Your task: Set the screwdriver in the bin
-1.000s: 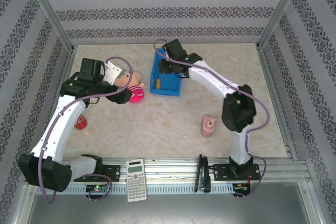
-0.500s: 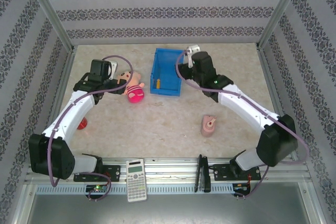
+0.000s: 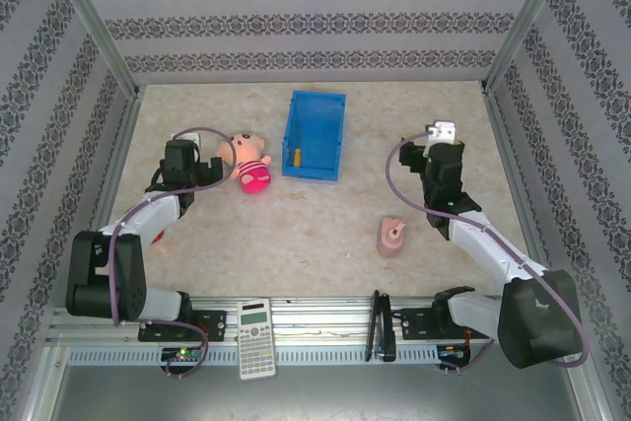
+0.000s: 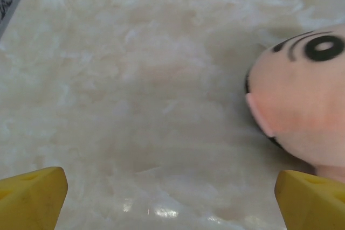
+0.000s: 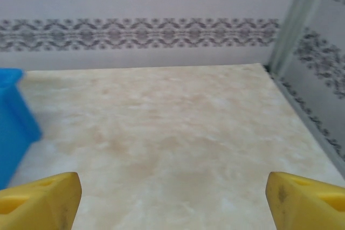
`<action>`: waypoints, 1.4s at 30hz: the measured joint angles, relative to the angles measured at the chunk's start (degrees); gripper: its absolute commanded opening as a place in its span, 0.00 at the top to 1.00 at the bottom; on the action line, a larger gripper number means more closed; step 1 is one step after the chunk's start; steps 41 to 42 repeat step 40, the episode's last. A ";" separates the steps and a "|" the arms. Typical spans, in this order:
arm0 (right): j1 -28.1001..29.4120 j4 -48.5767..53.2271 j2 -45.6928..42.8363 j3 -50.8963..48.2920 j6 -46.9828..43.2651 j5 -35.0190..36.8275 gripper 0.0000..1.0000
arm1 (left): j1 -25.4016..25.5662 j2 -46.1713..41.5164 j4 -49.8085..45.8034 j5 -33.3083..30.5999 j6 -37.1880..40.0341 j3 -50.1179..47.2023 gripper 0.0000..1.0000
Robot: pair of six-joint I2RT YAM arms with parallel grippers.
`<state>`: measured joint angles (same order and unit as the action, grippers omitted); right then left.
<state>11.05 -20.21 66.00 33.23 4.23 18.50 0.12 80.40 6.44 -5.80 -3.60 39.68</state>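
screwdriver lies in the bin, so i judge it done. left gripper and right gripper are spread and empty; i'd park both gently

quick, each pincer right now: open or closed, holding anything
left pincer: open, holding nothing
right pincer: open, holding nothing
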 measured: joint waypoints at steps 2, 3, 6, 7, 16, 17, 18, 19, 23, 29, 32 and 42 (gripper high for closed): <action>-1.92 -3.32 0.04 -3.82 -0.24 0.37 0.11 | -1.38 1.81 5.07 0.44 -0.66 -2.78 0.01; -2.64 -4.83 0.04 -5.57 -0.44 0.39 0.10 | -1.79 2.54 7.19 0.63 -0.79 -3.85 0.01; -4.50 -9.44 0.92 -9.57 -1.31 0.24 0.10 | -2.47 4.63 15.76 0.87 -1.05 -8.22 0.01; -5.03 -11.06 1.60 -10.58 -1.51 0.09 0.09 | -2.49 4.98 18.21 0.92 -1.09 -9.53 0.01; -7.21 -31.69 16.72 -17.22 -1.62 -4.17 0.05 | -2.49 5.38 38.69 2.80 -1.20 -19.34 0.01; -7.23 -34.36 19.30 -17.70 -1.55 -4.55 0.04 | -2.49 5.53 41.57 2.97 -1.20 -20.83 0.01; -7.56 -36.35 21.55 -17.90 -1.57 -5.01 0.04 | -2.49 6.25 45.00 2.99 -1.20 -22.32 0.01; -7.74 -36.72 22.49 -17.90 -1.57 -5.68 0.04 | -2.49 7.63 48.81 2.99 -1.20 -23.56 0.01; -9.51 -37.44 22.34 -17.03 -1.09 -7.45 0.02 | -2.49 12.20 57.51 4.35 -1.01 -27.71 0.01; -9.77 -37.70 22.34 -15.37 -1.03 -7.69 0.02 | -2.49 11.80 59.28 4.07 -1.03 -25.66 0.01; -9.77 -37.73 22.34 -15.23 -1.03 -7.91 0.02 | -2.49 11.78 59.25 4.09 -1.03 -24.92 0.01; -9.66 -36.89 22.34 -15.06 -1.29 -9.90 0.02 | -2.49 11.78 55.25 6.78 -0.66 -21.20 0.01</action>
